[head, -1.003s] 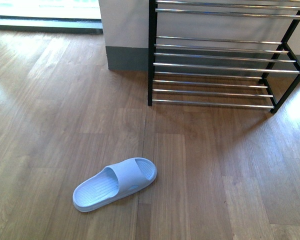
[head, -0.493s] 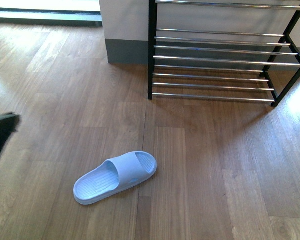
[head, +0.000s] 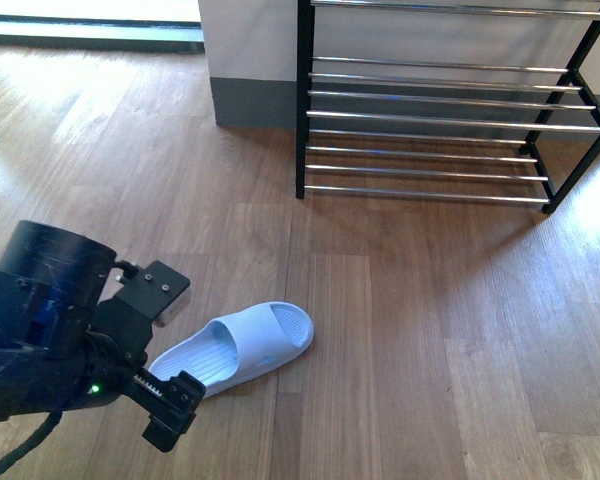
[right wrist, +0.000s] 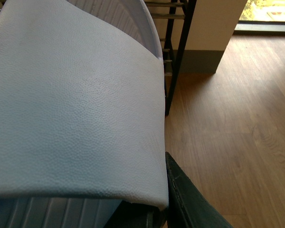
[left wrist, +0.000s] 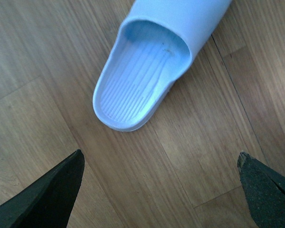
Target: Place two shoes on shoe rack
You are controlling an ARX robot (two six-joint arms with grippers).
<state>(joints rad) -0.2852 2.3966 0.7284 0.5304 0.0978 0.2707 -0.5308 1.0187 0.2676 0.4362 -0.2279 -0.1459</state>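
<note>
Left arm (head: 50,330) just swung in over the loose slide (head: 235,350)
It lies short of the shoe rack (head: 430,130); the left pincer (left wrist: 160,156) gapes wide just off its heel, so a grab looks next. The right pincer (right wrist: 164,209) grips the second slide (right wrist: 76,104).

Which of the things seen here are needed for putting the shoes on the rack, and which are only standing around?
Needed:
pale blue slide on the floor
second pale blue slide, close to the right wrist camera
shoe rack
left gripper, open

Only there:
wall pillar with grey skirting
wooden floor
</note>
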